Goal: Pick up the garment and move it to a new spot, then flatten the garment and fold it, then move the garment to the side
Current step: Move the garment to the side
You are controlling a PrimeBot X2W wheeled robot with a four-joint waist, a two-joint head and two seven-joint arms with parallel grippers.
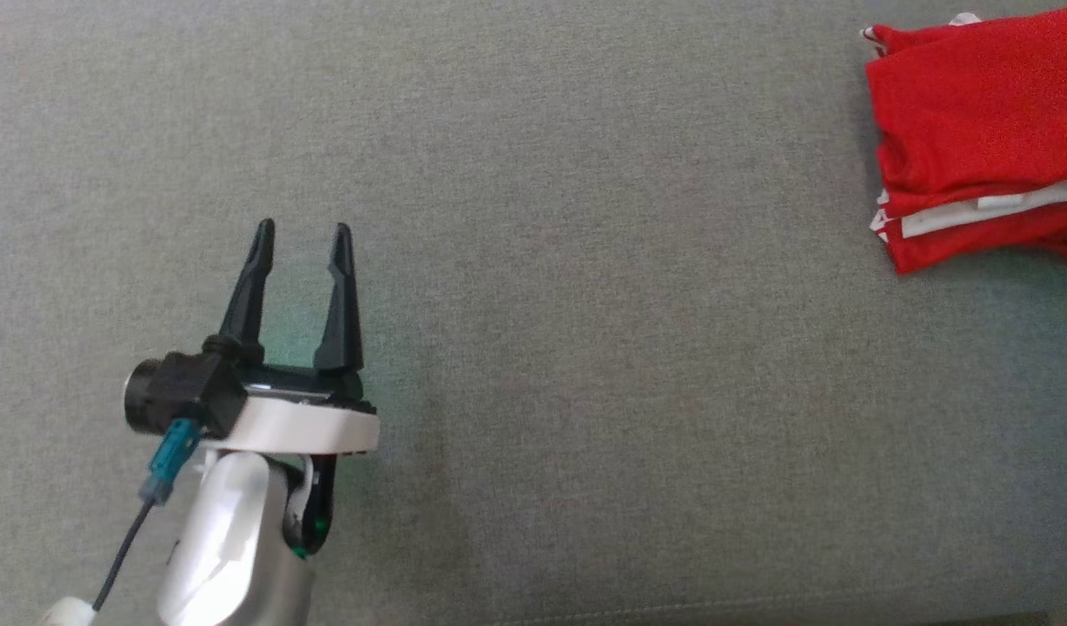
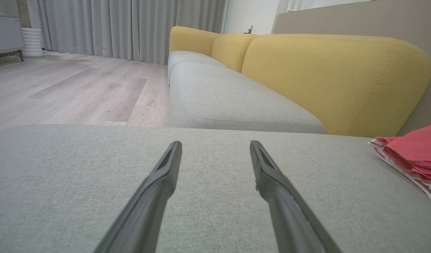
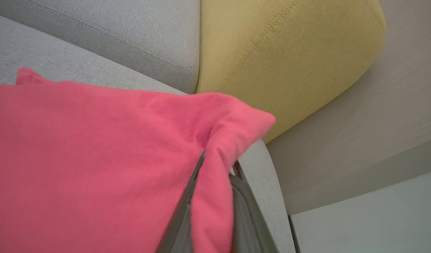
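The left fingers (image 1: 250, 287) stand spread wide with nothing between them, poised over bare grey sofa seat (image 1: 585, 365). The head view puts the red garment (image 1: 976, 113) well off to their right and beyond their tips, lying folded in layers on the seat with white stripes along its near edge. The left wrist view, looking along those same fingers (image 2: 159, 186), catches just one corner of the garment (image 2: 415, 151) at the far right. It adds the room ahead of the fingertips: a second grey cushion (image 2: 233, 102), the yellow backrest (image 2: 334, 80) to the right, a wooden floor (image 2: 78, 91) to the left and grey curtains (image 2: 131, 28) at the back. The right wrist view gives the grip itself. The right fingers (image 3: 243, 214) are closed on a fold of the garment (image 3: 96, 158), the cloth pinched between them and bunching into a peak just past their tips. The rest of the fabric spreads away to the fingers' left. Beyond the tips in that view are the seat cushions (image 3: 131, 31) and the yellow backrest (image 3: 278, 52), and to the fingers' right the seat's rounded edge drops away.
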